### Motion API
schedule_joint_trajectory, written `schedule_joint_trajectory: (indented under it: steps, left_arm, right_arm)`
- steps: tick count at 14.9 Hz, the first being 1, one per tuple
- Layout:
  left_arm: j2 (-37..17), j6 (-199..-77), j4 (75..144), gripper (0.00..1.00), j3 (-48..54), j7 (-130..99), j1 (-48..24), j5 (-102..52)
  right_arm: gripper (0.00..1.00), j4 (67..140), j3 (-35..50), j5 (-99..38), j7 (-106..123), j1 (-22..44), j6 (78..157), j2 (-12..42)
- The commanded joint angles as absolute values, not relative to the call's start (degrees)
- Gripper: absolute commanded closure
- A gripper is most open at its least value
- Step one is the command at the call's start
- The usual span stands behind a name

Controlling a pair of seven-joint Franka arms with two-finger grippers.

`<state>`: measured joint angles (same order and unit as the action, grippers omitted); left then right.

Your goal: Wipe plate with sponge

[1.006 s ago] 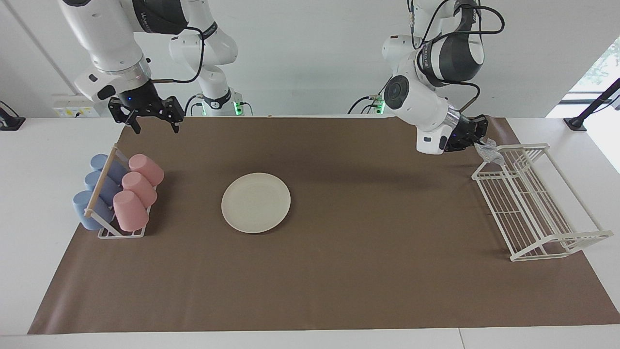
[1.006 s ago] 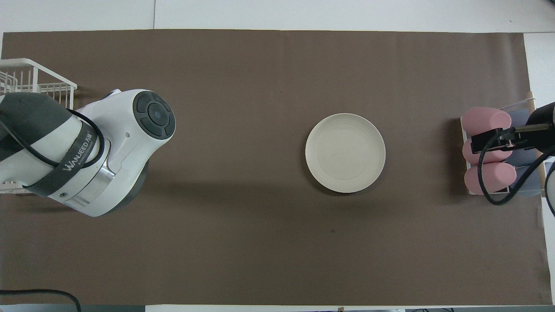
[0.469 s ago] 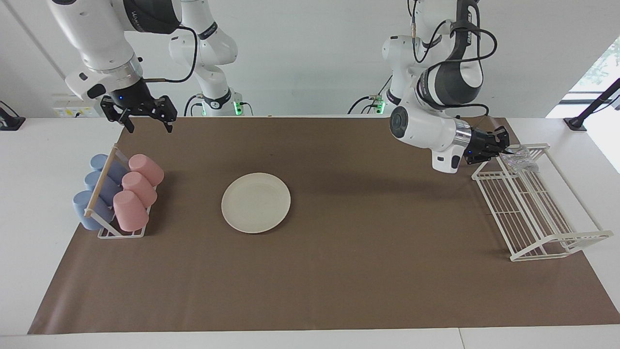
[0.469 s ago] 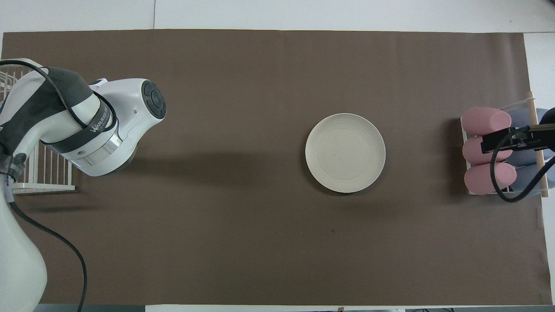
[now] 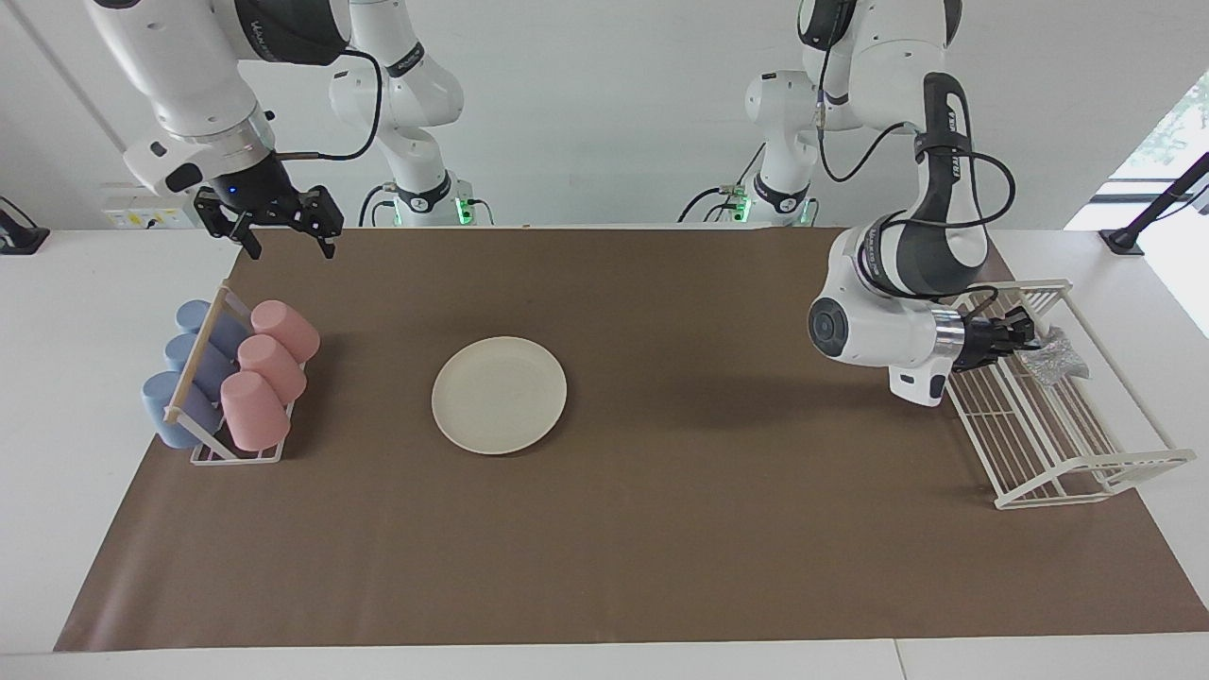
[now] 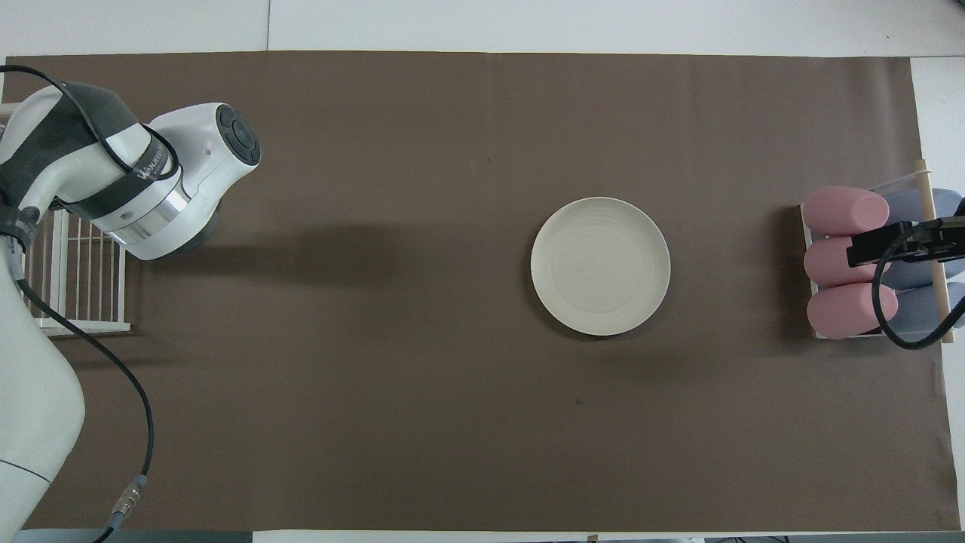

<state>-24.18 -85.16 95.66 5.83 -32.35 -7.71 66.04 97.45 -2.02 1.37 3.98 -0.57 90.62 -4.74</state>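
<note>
The cream-white plate [image 5: 499,395] lies flat on the brown mat, also seen in the overhead view [image 6: 600,265]. My left gripper [image 5: 1026,332] reaches sideways over the white wire rack [image 5: 1067,444] at the left arm's end of the table. It is shut on the silvery-grey sponge [image 5: 1057,357], which hangs at its tip just above the rack's wires. In the overhead view the arm hides both the gripper and the sponge. My right gripper [image 5: 281,232] is open and empty, up in the air over the mat's edge by the cup holder.
A holder with pink and blue cups [image 5: 227,378] lying on their sides stands at the right arm's end of the table. The brown mat [image 5: 661,529] covers most of the table. The wire rack shows partly in the overhead view [image 6: 75,302].
My left arm has swung down and out along the wire rack, carrying the sponge from the rack's near corner to over its middle. My right gripper has drifted slightly away from the plate.
</note>
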Motion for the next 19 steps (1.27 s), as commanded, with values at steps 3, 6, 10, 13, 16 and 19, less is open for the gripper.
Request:
schedule_joint_trajectory:
  steps: [3,6,10,13,16,19]
  left_arm:
    - [-24.3,-87.5,95.0,1.00,6.0,-35.9,-7.3,63.5]
    - [-24.3,-87.7,95.2,1.00,6.0,-35.9,-7.3,63.6]
    - [-24.1,-89.3,95.9,1.00,6.0,-35.9,-7.2,63.7]
    - [-24.1,-89.9,96.2,0.43,6.0,-35.4,-6.6,63.9]
    - [-23.9,-90.7,96.8,0.37,5.9,-35.3,-6.5,64.2]
    - [-23.9,-90.7,96.8,0.00,6.0,-35.3,-6.2,64.2]
  right_arm:
    - [0.00,97.0,-1.8,0.2,5.1,-1.3,90.5,-4.9]
    - [0.00,97.0,-1.8,0.4,5.2,-1.3,90.5,-4.9]
    - [0.00,96.9,-1.8,0.8,5.3,-1.3,90.6,-4.8]
    - [0.00,96.9,-1.8,0.8,5.1,-1.0,90.6,-4.8]
    - [0.00,96.9,-1.8,0.8,5.1,-0.9,90.6,-4.8]
    - [0.00,96.9,-1.7,0.8,5.1,-0.9,90.6,-4.8]
